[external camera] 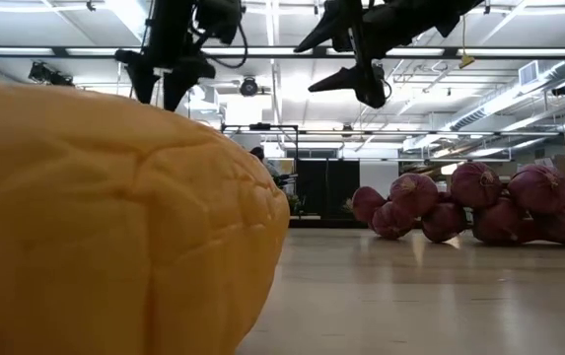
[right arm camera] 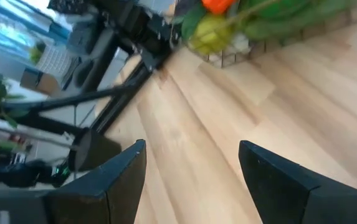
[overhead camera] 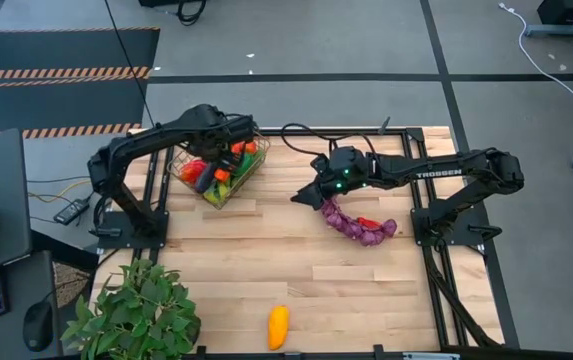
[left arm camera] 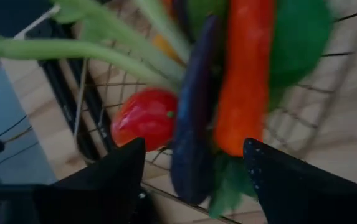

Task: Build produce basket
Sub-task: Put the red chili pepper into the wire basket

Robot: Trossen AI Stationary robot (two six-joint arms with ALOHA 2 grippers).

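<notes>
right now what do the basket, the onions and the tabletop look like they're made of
Basket: thin dark metal wire, judging by the open grid sides. Red onions: probably moulded plastic; the low view shows smooth, faintly ribbed, slightly glossy globes. Tabletop: light wood planks or wood-look laminate, with visible seams and grain.

I can't see the basket (overhead camera: pixel 218 172) floor under my left gripper (overhead camera: pixel 234 152); the onions (external camera: pixel 479 205) run off frame.

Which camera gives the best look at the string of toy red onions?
The low view: the string of toy red onions lies on the table, each onion distinct. The high view shows the whole string small, below the right gripper. Neither wrist view shows it.
</notes>
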